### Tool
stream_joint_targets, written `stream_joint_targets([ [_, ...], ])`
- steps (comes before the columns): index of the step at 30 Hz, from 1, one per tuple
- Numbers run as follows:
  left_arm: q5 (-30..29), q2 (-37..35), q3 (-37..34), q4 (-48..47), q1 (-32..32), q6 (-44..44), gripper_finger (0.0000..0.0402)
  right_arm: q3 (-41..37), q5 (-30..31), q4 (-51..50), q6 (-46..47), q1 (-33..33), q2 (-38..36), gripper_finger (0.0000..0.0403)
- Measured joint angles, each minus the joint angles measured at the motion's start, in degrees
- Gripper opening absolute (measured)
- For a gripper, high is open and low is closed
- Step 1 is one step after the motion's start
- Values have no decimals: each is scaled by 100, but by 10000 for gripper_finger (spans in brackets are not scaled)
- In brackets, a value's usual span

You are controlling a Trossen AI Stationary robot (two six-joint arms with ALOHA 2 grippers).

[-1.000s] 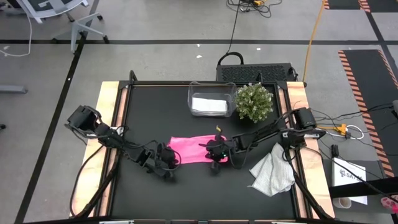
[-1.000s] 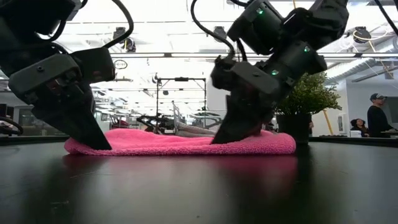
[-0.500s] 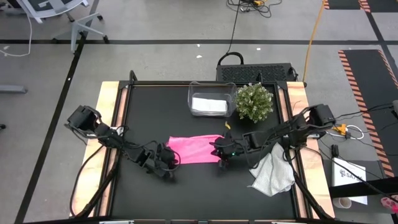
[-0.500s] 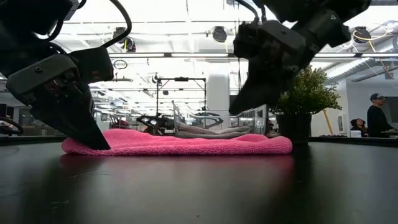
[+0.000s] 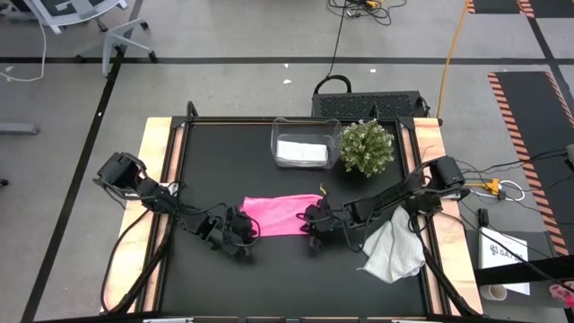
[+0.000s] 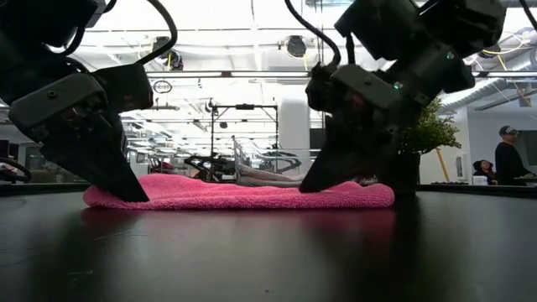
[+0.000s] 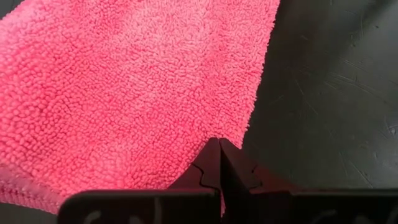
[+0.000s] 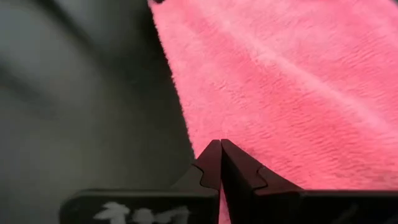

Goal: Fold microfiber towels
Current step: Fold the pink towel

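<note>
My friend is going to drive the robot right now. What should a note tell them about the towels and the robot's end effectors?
Left end effector: shut, tips down at the pink towel's left end.
Right end effector: shut, tips down at the pink towel's right end.
Neither one pinches cloth.
Pink towel: a long folded strip, flat on the middle of the table.
White towel: folded, inside the clear bin at the back, beside the plant.
Pale grey towel: crumpled at the right front.
Done: one towel folded and binned.
Left: finish the pink towel, then fold the crumpled one.
</note>
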Motion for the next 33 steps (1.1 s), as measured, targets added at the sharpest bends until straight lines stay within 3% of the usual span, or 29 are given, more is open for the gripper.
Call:
stream_joint_targets([
  [9, 12, 0, 0, -4, 3, -5, 0, 11, -256, -1247, -139, 4, -352, 0],
  [22, 0, 0, 2, -7, 4, 13, 0, 11, -150, -3527, -99, 4, -1634, 0],
  [28, -74, -22, -10, 209, 1, 71, 1, 11, 265, -3563, 137, 4, -2140, 0],
  [33, -35, -212, -29, 679, 8, 198, 2, 11, 252, -3518, 148, 4, -2226, 0],
])
